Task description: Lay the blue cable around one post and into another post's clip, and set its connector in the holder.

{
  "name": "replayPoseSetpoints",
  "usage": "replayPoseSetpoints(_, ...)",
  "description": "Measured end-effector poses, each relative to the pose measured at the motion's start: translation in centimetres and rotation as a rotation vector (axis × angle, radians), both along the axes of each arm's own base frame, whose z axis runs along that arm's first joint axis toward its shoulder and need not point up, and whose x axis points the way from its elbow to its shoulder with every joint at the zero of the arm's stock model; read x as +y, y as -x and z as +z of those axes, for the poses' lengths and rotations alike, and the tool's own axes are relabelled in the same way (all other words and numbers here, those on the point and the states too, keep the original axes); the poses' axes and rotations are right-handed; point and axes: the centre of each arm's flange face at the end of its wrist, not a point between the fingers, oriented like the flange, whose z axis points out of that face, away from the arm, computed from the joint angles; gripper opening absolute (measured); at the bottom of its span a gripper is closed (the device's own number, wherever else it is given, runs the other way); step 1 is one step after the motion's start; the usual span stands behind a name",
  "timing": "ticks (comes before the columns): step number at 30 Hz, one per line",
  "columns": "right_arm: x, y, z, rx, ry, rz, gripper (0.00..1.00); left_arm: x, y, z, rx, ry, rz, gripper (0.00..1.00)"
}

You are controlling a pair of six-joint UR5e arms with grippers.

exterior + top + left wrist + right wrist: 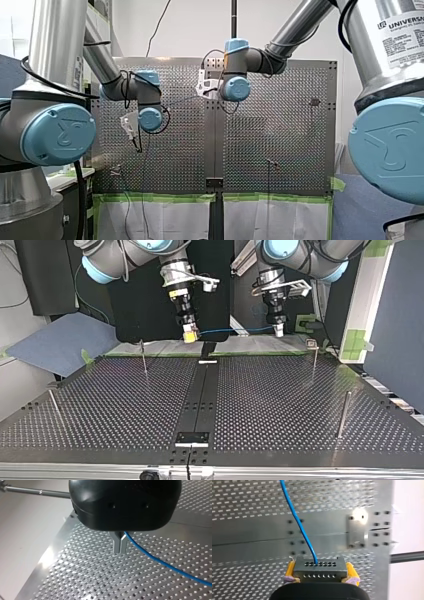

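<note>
- Our right end effector (189, 334) grips the connector (319, 566) between its yellow pads (290, 570). The cable (235, 331) leaves the connector's face and runs ahead over the table (280, 405).
- Our left end effector (120, 546) has its metal fingers closed together on the cable further along its length. The blue line comes out beside them and slants away.
- Between the two grips the cable hangs as one nearly straight span in the air, above the table's far edge in the top view. It touches no post.
- We judge the step in hand to be carrying the cable, with routing not yet begun. Nothing is wrapped, clipped or seated.
- The next move calls for bringing the span down to post height and leading it round one post, perhaps the bare post (143, 357). It then has to be pressed into the clip (311, 343) atop the clip post (314, 360).
- Both grips must keep the line taut without pulling it out of the connector.
- The connector goes into the holder last, and we cannot tell which fitting on the table that is.
- Both wrists are tilted and well apart, the right one farther up than the left in the front view. The forearms come in from opposite sides in the front view.
</note>
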Motion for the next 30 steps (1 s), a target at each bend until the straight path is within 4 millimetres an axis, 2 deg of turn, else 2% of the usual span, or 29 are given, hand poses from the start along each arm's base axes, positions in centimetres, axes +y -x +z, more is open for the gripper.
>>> replayPoseSetpoints(11, 1.0, -0.1, 8.6, -0.036, 0.084, 0.053, 0.0, 3.0, -1.4, 3.7, -0.035, 0.053, 0.028, 0.0)
replayPoseSetpoints(18, 2.3, 0.5, 13.0, -0.06, 0.115, 0.074, 0.0, 5.2, -2.5, 6.9, -0.082, 0.109, 0.093, 0.0)
replayPoseSetpoints(23, 2.7, 0.3, 14.3, -0.053, 0.112, 0.096, 0.0, 6.5, -3.0, 9.5, -0.121, 0.145, 0.138, 0.0)
replayPoseSetpoints(30, 2.5, -1.3, 13.2, -0.004, 0.078, 0.127, 0.0, 7.5, -3.3, 13.4, -0.185, 0.203, 0.179, 0.0)
